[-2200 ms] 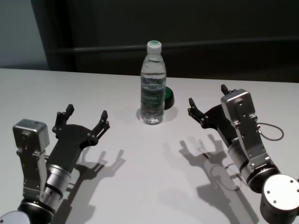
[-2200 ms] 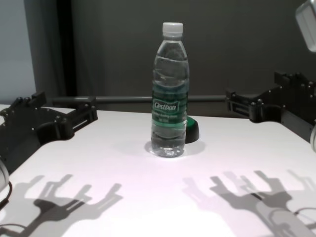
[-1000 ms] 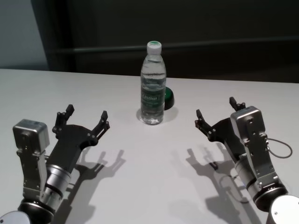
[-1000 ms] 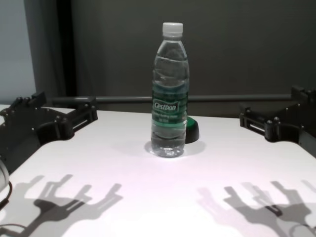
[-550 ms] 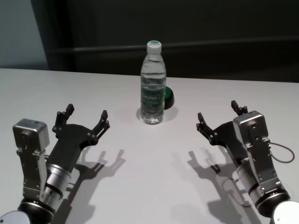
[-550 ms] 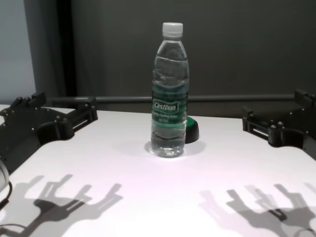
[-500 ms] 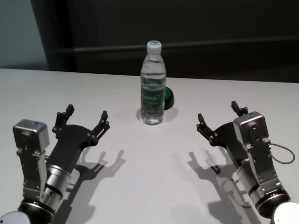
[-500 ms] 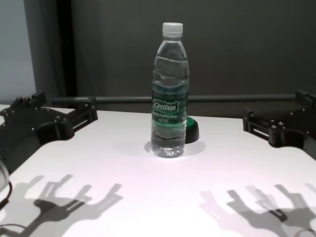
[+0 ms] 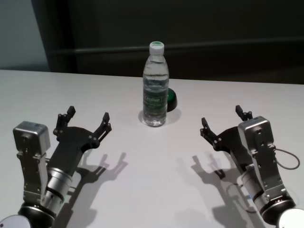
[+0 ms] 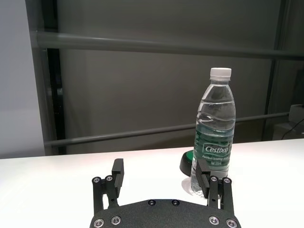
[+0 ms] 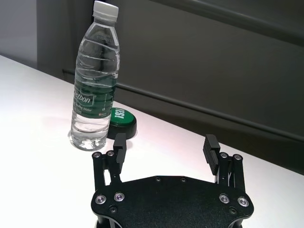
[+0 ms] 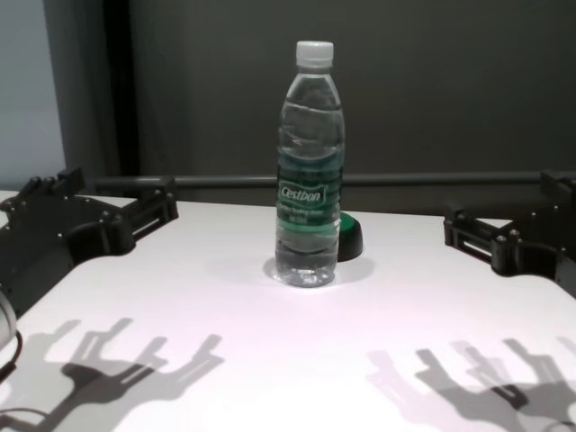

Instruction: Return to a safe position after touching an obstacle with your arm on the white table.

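The bottle (image 9: 156,86) stands upright near the middle of the white table (image 9: 152,180), toward its far edge, with nothing touching it. Its white cap (image 12: 315,52) is on, and it is clear, with water showing through. Its green label (image 12: 309,196) reads "Cestbon" in white script; smaller print under the name is too fine to read. Just behind the bottle on the robot's right sits a small dark dome (image 9: 170,99) with a green top. The right wrist view shows white lettering on that top, partly hidden by the bottle, and I cannot read it with confidence.

The right gripper (image 9: 224,121) hangs over the table well to the right of the bottle, fingers spread wide apart and holding nothing. Compared with 2.2 s ago it has drawn back: then its fingertips were higher in the head view and closer to the bottle; now they sit lower, nearer the robot and farther right. In the chest view the gripper has shifted a little toward the right edge. Over the last half second the change is slight. The bottle and dome have not moved.

The left gripper (image 9: 88,118) hangs over the table's left side, well apart from the bottle, its fingers likewise spread wide and empty. It is in the same place as in all the earlier frames. Both grippers cast forked shadows (image 12: 126,360) on the tabletop.
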